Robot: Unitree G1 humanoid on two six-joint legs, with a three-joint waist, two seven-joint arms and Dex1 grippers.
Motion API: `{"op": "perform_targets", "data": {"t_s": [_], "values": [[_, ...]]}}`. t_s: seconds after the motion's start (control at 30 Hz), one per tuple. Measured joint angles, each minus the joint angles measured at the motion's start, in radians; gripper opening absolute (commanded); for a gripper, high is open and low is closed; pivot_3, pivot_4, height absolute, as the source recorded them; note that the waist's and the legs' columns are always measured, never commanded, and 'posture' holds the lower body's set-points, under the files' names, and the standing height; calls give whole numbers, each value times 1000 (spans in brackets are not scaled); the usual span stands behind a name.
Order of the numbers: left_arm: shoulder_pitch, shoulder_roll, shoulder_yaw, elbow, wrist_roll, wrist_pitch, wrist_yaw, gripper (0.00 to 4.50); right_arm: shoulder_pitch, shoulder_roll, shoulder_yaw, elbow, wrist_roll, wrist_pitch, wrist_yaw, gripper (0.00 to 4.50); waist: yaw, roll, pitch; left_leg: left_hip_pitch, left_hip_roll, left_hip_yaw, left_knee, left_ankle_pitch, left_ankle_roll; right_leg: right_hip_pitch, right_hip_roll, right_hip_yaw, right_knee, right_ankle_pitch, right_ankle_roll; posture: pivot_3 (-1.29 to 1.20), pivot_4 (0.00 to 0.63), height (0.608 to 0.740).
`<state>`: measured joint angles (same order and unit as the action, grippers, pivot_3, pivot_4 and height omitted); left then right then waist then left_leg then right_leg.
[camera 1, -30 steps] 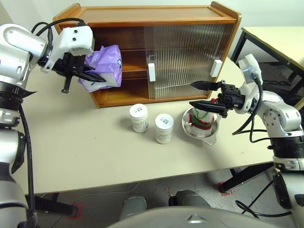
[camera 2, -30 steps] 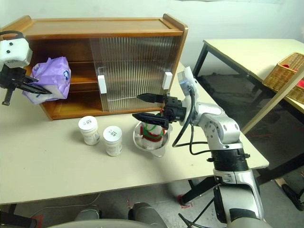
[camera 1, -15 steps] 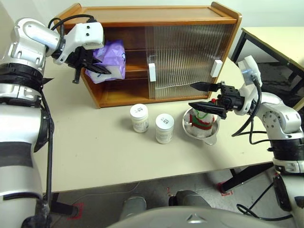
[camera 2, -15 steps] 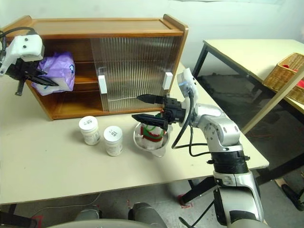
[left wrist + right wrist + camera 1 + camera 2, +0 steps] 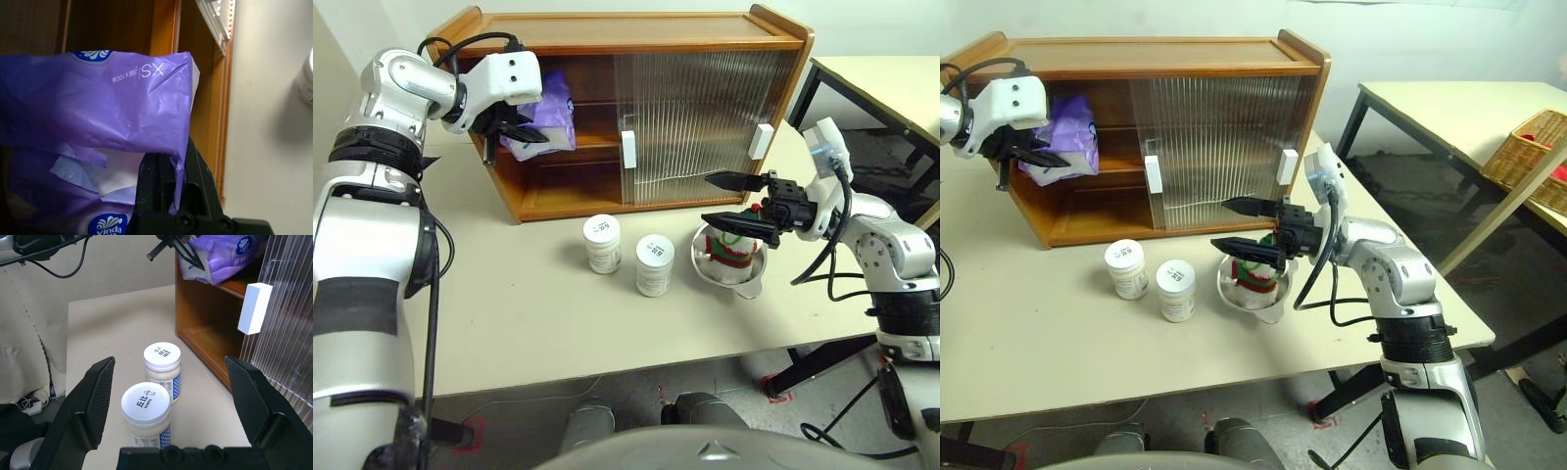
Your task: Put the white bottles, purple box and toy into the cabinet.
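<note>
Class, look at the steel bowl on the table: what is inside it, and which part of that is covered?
Inside the steel bowl sits the toy, its red-and-green sweater showing. The open right gripper hangs in front, covering its head, and the bowl's wall hides its lower part.

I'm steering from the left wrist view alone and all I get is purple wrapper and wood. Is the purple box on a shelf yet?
Observer: It lies on the cabinet's middle shelf, as the right wrist view shows, with the left gripper's fingers at its outer end. The purple box sits in the open left half.
Operator: What is left on the table?
Observer: Both white bottles stand upright side by side in front of the cabinet.
Operator: And the toy?
Observer: The toy sits in a steel bowl right of the bottles.
Operator: Where is the other arm?
Observer: The right gripper hovers open just above that bowl, holding nothing.
</note>
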<state>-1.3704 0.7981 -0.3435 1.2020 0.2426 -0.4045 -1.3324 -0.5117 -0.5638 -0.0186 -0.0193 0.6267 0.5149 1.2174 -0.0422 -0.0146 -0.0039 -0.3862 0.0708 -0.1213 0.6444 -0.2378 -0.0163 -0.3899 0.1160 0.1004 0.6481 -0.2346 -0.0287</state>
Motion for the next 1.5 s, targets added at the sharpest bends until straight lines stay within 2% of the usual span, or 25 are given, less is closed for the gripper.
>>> {"op": "perform_targets", "data": {"t_s": [0.3, 0.37, 0.8, 1.07, 1.5], "values": [[0, -12, 16, 20, 30, -21, 36, 4042, 2, -3, -1, -3, 2, 4, 0, 4500, -15, 0, 1, 1, -12, 2, 1, 2, 4, 1, -6, -1, -1, -1, -1, -80, 0, 740], [0, -13, 19, 20, 31, -26, 37, 4465, 2, -3, -1, -3, 2, 4, 1, 4500, -16, 0, 1, 0, -13, 1, 2, 2, 4, 1, -8, 0, -1, -1, 1, -80, 0, 740], [3, -16, 93, 10, 19, -52, 108, 4465, 1, -3, 0, 0, 2, 10, 9, 4500, -10, -1, 0, -3, -14, 0, 2, 2, 4, -1, -9, -1, -2, -1, 3, -61, 1, 740], [37, -33, 181, -68, -83, -10, 72, 4465, -5, -3, 1, 2, 2, 16, 16, 4500, -4, 0, 1, -4, -15, 3, 7, 2, 4, -1, -9, -1, 0, -1, 3, -53, 3, 740], [170, -41, 294, -344, -280, 228, -22, 4465, -8, -2, 1, 12, 2, 16, 25, 4500, 6, 0, 1, -7, -14, 0, 15, 1, 3, -1, -10, 0, 1, 1, 5, -46, 0, 740]]}}
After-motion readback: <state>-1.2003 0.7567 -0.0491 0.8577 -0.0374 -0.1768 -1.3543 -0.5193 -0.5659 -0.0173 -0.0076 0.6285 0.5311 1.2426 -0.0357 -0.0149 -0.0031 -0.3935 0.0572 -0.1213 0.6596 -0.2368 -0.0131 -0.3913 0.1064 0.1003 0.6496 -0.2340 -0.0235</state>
